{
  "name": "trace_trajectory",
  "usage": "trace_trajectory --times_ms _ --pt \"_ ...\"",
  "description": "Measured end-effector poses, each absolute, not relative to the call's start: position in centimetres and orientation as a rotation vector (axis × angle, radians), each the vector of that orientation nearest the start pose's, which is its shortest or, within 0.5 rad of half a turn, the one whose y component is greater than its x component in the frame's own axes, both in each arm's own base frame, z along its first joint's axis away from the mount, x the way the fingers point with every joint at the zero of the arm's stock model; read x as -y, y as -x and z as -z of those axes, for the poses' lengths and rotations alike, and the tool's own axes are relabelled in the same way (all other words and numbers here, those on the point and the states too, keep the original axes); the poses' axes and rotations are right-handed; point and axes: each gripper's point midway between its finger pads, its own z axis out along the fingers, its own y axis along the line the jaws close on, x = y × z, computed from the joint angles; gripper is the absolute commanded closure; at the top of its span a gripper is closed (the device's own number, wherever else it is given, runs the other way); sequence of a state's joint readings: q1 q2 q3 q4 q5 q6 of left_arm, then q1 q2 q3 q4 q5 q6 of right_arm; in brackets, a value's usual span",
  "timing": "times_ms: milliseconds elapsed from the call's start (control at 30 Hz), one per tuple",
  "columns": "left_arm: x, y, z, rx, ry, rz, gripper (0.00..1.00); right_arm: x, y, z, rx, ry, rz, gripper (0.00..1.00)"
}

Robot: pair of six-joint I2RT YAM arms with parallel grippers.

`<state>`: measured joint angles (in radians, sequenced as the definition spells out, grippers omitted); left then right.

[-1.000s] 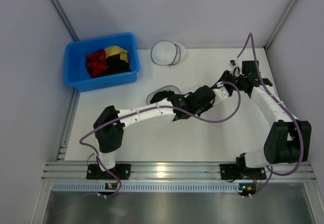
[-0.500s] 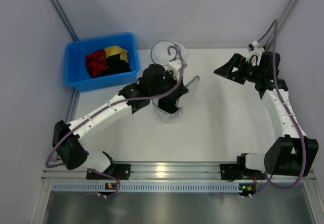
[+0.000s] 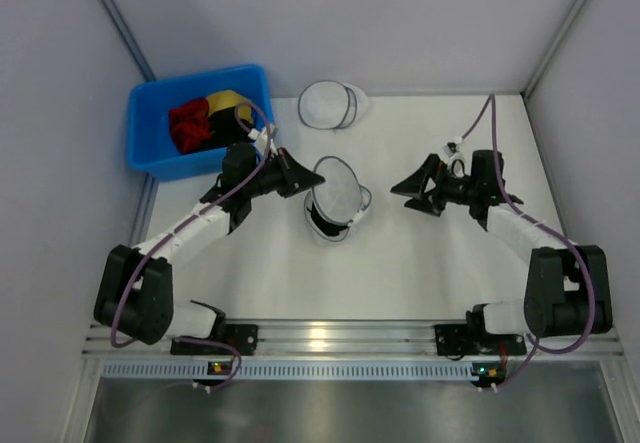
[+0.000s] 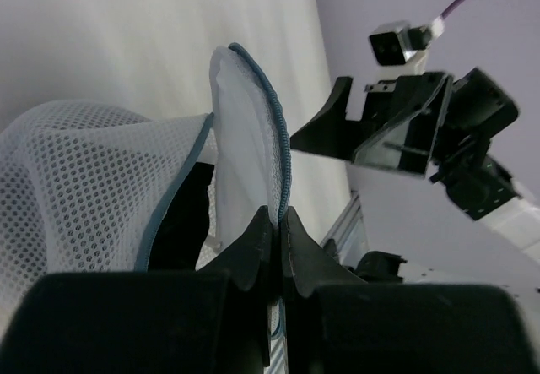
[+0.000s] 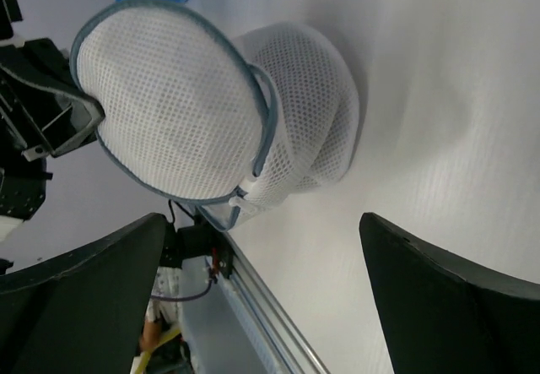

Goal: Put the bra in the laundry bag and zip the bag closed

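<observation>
Left gripper [image 4: 278,219] pinches the upright half of the mesh laundry bag [image 4: 246,129]; right gripper [image 5: 261,222] gapes.

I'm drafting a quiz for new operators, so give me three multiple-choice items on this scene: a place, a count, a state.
1. Where is the blue bin? A far left; B far right; C near centre.
2. How many round mesh pouches lie on the table? A one; B two; C four.
3. The left gripper is: A wide open; B shut on the laundry bag; C out of view.
Answers: A, it sits at the far-left corner; B, the laundry bag plus a whiter case; B, it pinches the raised half's rim.
</observation>
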<state>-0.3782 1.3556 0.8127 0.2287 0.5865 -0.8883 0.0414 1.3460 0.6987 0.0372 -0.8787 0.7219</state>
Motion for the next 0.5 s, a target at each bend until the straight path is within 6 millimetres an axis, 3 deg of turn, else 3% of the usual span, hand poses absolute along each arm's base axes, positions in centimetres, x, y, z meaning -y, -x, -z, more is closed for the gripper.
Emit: trace_trajectory --times_ms 167,267,500 --pt "25.9 -32.0 -21.6 -2.033 0.221 1.529 1.0 -21.1 -28.1 -15.2 -2.27 -0.073 -1.501 0.01" --pt "26.4 -32.2 -22.4 -1.998 0.277 1.627 1.0 -22.8 -27.2 -14.9 -2.293 -0.027 -1.564 0.01" --pt "26.6 -31.8 -23.9 -1.944 0.335 1.741 1.0 -24.3 -27.3 -13.4 -2.337 -0.069 -1.663 0.01"
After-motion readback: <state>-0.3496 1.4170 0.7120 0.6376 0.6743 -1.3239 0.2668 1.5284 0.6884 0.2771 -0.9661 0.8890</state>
